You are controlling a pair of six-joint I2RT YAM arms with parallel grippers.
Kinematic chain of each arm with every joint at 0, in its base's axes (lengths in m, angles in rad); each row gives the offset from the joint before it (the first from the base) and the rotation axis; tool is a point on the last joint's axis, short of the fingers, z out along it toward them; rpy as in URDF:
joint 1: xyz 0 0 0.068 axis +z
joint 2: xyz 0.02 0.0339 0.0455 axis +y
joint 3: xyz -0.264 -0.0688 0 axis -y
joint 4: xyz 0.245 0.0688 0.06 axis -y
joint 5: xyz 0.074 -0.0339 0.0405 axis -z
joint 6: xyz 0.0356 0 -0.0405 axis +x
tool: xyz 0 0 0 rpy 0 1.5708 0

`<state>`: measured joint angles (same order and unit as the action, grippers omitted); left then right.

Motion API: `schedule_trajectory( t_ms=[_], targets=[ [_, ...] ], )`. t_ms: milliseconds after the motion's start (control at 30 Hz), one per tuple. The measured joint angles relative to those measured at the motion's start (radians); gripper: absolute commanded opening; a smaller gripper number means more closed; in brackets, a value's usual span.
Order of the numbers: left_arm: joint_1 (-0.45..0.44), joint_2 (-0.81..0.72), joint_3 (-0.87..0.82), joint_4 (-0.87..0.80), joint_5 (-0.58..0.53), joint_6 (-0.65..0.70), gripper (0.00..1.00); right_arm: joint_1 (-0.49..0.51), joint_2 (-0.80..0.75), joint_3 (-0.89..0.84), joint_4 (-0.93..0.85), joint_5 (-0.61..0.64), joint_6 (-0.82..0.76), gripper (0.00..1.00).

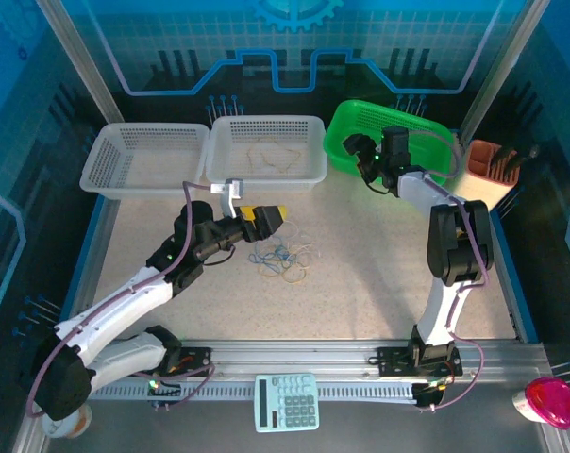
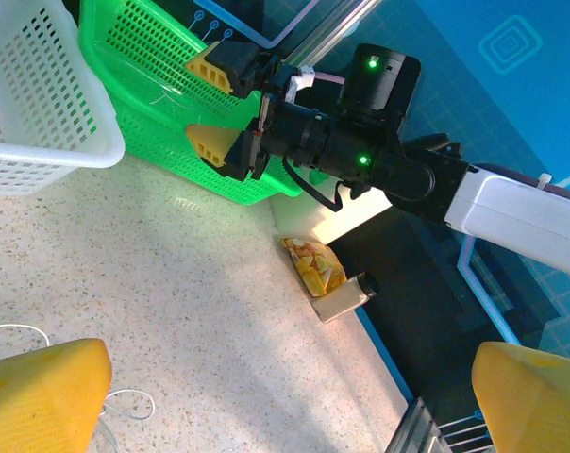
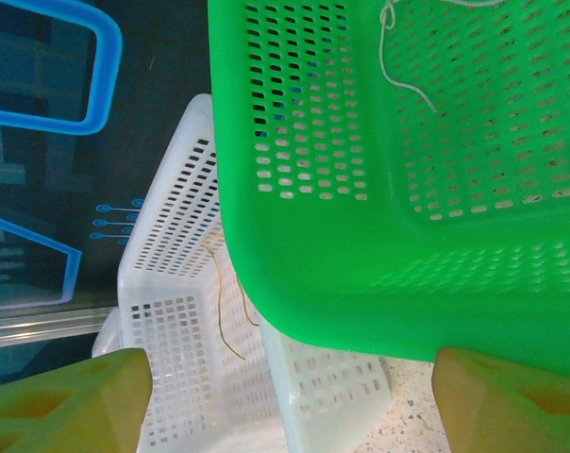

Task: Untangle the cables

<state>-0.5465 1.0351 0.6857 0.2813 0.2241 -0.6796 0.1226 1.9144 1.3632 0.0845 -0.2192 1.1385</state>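
Left fingers (image 2: 41,394) spread wide, holding nothing, well above the level of the tangle of thin white, tan and blue-grey cables (image 1: 287,257) on the speckled beige surface (image 1: 360,274). Right fingers (image 3: 70,406) parted too, empty, hovering at the green perforated plastic basket (image 3: 342,264), with a thin white cord (image 3: 398,58) inside. Blue patterned walls (image 1: 294,28) all round.

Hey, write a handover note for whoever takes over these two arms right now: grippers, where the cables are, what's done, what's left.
Left gripper: open, empty, well above the level of the tangled pile of thin white, tan and blue-grey cables on the speckled table.
Right gripper: open, empty, at the green plastic mesh basket.
Done: one tan cable lies in the middle white mesh basket; one thin white cord lies in the green basket.
Left: the pile on the table is not yet separated.
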Motion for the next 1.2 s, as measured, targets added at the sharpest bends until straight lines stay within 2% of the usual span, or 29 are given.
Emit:
schedule_trajectory(
  t_ms=[300,600,733,967,1200],
  targets=[
    [0.0,0.005,0.0,0.002,0.0,-0.002,0.99,-0.022,-0.027,-0.052,0.037,-0.013,0.005,0.78],
    [0.0,0.002,0.0,0.003,0.0,-0.003,0.99,-0.137,-0.069,-0.12,-0.013,0.008,-0.036,0.77],
    [0.0,-0.002,0.0,0.004,0.0,-0.003,0.99,-0.153,-0.08,-0.124,-0.032,-0.024,-0.066,0.76],
    [0.0,-0.002,0.0,0.004,0.0,-0.003,0.99,-0.083,-0.198,-0.13,-0.045,-0.105,-0.13,0.75],
    [-0.006,-0.026,-0.008,-0.008,-0.018,-0.003,0.99,0.087,-0.344,-0.185,-0.092,-0.113,-0.266,0.72]
  ],
)
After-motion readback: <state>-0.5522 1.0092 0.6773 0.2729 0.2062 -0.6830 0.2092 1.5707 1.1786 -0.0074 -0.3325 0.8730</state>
